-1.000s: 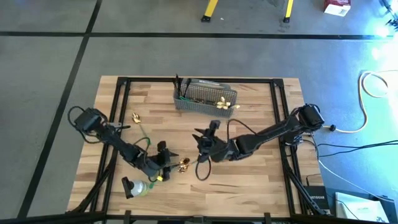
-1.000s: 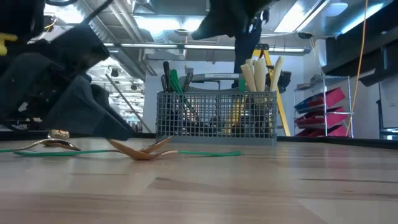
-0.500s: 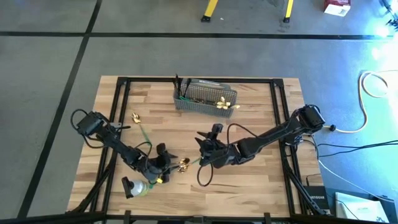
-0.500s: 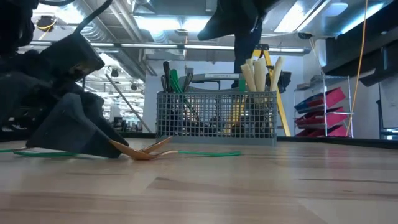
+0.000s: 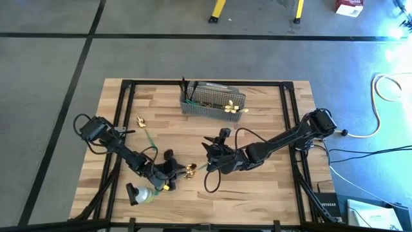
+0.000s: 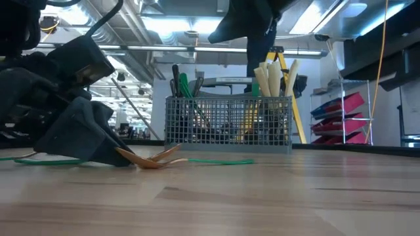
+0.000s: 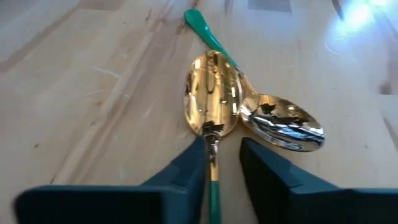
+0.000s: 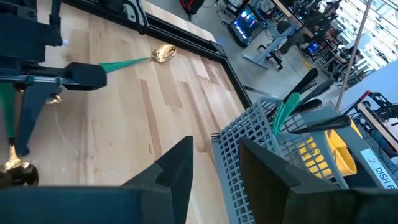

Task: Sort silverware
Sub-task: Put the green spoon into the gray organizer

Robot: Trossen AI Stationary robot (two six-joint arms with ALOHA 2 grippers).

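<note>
Two gold spoons lie touching on the table's near middle (image 5: 190,170). One has a green stem (image 7: 211,102); the other's bowl (image 7: 283,121) lies beside it. My left gripper (image 7: 221,165) is down at the table, its fingers narrowly apart on either side of the first spoon's neck. My right gripper (image 8: 217,165) hangs open and empty above mid-table (image 5: 215,151). Another gold spoon (image 5: 140,120) lies at the far left. My left gripper comes slanting down from the table's left, its fingers along the green-stemmed spoon's neck (image 7: 213,155). The neck lies close against one finger (image 7: 189,168), with a gap to the other. Whether it touches, I cannot tell. The spoon lies flat on the table.
A grey wire mesh basket (image 5: 212,100) stands at the far middle, with dark forks (image 6: 177,82) at one end and cream-handled knives (image 6: 269,78) at the other. A green strip (image 6: 216,160) lies on the table. A small pale-green and black object (image 5: 143,193) sits front left.
My left gripper has sunk and tipped down onto the table at the two spoons, which have stayed where they were. In the low view it now hides the gold spoon that showed at the left.
</note>
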